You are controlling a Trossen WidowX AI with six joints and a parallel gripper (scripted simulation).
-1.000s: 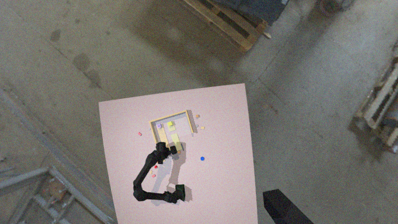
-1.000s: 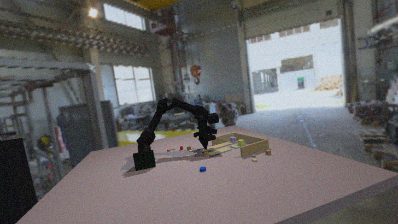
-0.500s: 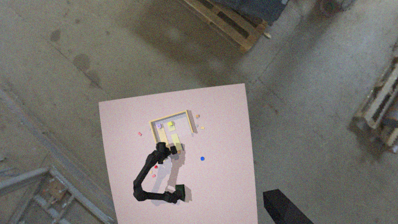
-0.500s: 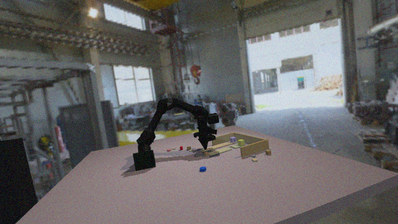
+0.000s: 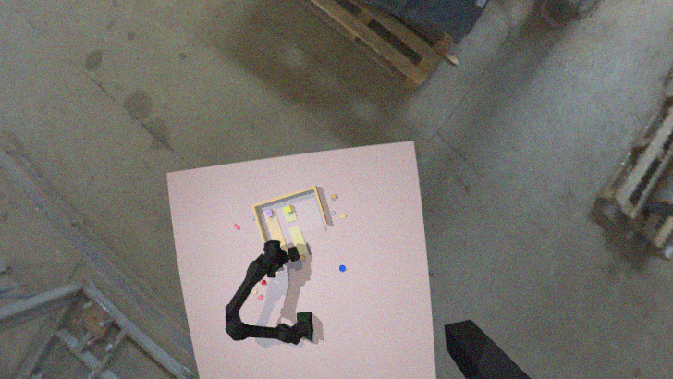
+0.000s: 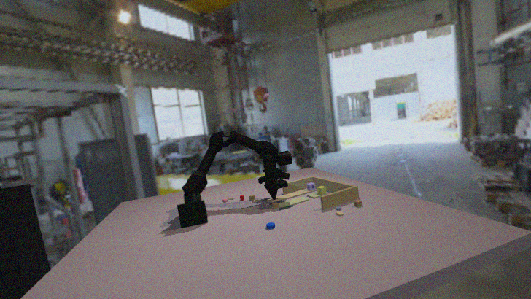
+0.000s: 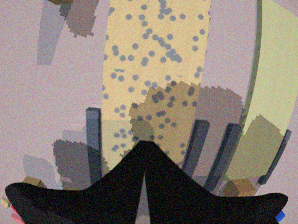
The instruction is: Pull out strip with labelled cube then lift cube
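A three-sided wooden frame [image 5: 285, 195] [image 6: 340, 198] stands on the pink table [image 5: 376, 306]. A tan speckled strip [image 5: 275, 229] [image 7: 153, 43] runs out of the frame in one piece and carries a purple labelled cube [image 5: 268, 213] [image 6: 311, 186] at its far end. Beside it, a yellow-green strip [image 5: 297, 234] [image 7: 276, 76] lies in separate pieces, and its far piece bears a yellow cube [image 5: 287, 209] [image 6: 322, 189]. My gripper [image 5: 282, 254] [image 6: 273, 196] [image 7: 145, 147] is shut with nothing between its fingers. It points down at the near end of the speckled strip. I cannot tell whether the tips touch it.
A blue disc [image 5: 341, 268] [image 6: 270, 225] lies to the right of the arm. A small red piece [image 5: 263, 282] [image 6: 241, 197] and a pink one [image 5: 236, 226] lie on the left. Small orange blocks [image 5: 333, 196] [image 6: 357, 203] lie outside the frame's right wall.
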